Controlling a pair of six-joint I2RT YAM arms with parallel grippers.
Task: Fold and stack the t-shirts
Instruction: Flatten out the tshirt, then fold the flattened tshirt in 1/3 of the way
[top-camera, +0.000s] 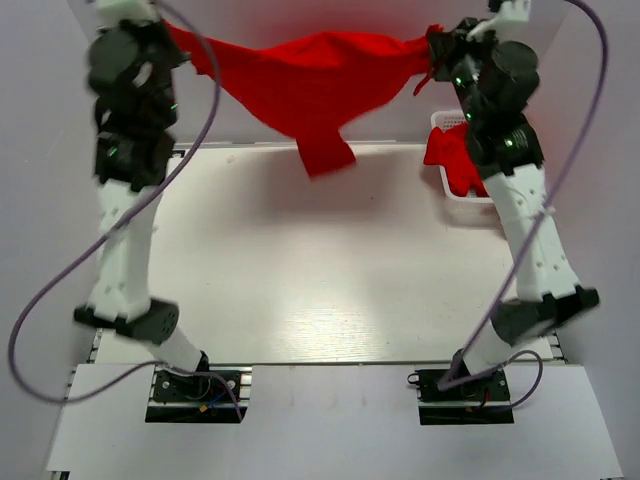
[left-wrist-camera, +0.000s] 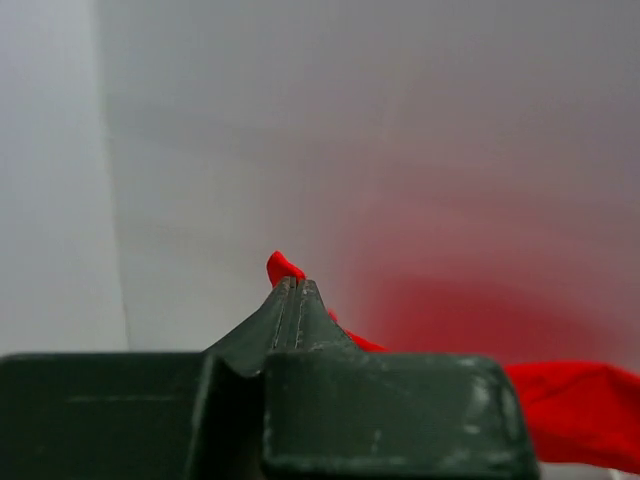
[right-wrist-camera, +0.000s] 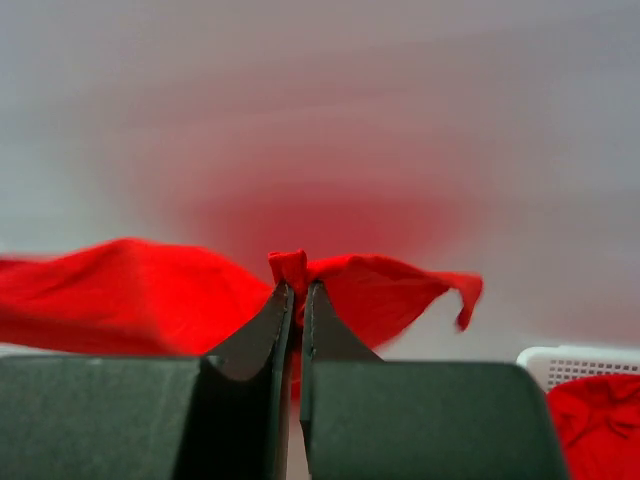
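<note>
Holds one red t-shirt (top-camera: 310, 80) aloft at 12 o'clock, above the far edge of the tabletop (top-camera: 330, 270). Grips its 9 o'clock end in the left tool (left-wrist-camera: 295, 287), pinched tight with a bit of cloth poking past the tips. Grips the 3 o'clock end in the right tool (right-wrist-camera: 297, 290), likewise clamped narrow on a red fold. Sags in the middle, drooping lowest toward 6 o'clock. Shows bundled red t-shirts (top-camera: 450, 160) heaped in the white basket (top-camera: 470, 212) at 2 o'clock on the tabletop.
</note>
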